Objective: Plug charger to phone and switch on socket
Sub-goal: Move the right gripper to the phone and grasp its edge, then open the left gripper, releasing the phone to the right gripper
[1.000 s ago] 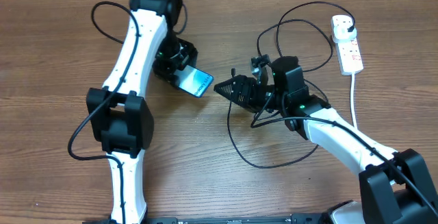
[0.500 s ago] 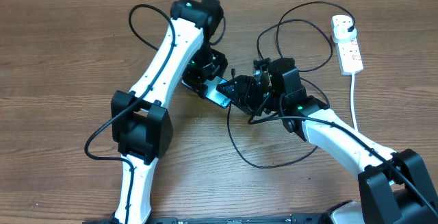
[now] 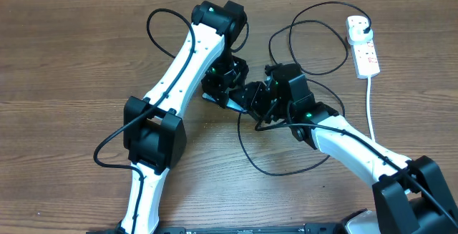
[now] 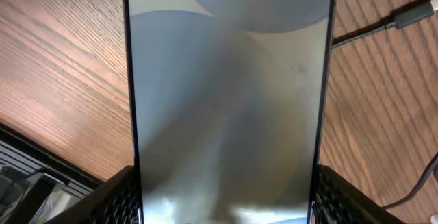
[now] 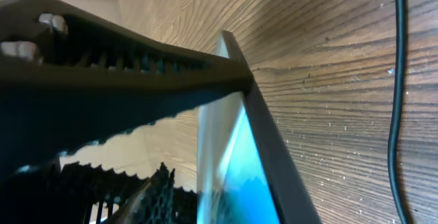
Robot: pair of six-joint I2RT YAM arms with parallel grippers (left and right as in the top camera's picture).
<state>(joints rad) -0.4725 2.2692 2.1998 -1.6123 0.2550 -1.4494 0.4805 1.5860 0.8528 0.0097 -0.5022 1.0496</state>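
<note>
Phone (image 4: 226, 101) sits clamped across its width in the left gripper (image 4: 224, 196), screen towards the wrist camera. At its far end the right gripper (image 3: 245, 97) stands part open astride the edge; whether it grips, I cannot tell. Beyond, the charger (image 4: 405, 18) tip lies loose on the table (image 4: 55, 66), not yet plugged in. Farthest off, the socket (image 3: 363, 48) carries the white plug (image 3: 364, 25); on or off is unreadable. One phone, one charger, one socket, two grippers.

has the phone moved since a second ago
Yes. In the overhead view the phone has shifted right, closer to the white power strip, which stays put.
</note>
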